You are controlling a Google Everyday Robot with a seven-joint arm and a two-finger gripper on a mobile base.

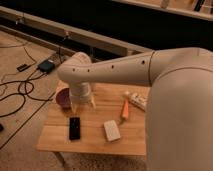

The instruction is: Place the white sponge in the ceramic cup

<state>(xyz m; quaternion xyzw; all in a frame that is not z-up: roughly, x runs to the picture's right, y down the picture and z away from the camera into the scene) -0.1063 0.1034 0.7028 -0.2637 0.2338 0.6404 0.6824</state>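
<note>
Hand point(83, 104): we see it at the end of the arm, pointing down over the far left part of the counter, just right of the bowl.
Hand state: it is part open; we cannot tell whether it has hold of anything.
Arm point(125, 67): a thick white arm that comes in from the right, where it fills the near side of our view. It reaches left across the far edge of the counter and bends down at the wrist.
Sponge point(112, 130): it lies flat on the near part of the counter, right of the middle, well apart from the hand and touching nothing.
Cup: we cannot make it out; the arm covers part of the far counter.
Bowl point(63, 98): dark purple, at the far left corner, partly behind the wrist.
Black bar point(74, 128): it lies flat, near and left, left of the sponge.
Orange stick point(125, 110): it lies beyond the sponge, on the right.
Packet point(136, 100): long and white, far right, beside the orange stick.
Counter point(95, 142): pale wood.
Floor: black cables point(15, 92) lie to the left.
</note>
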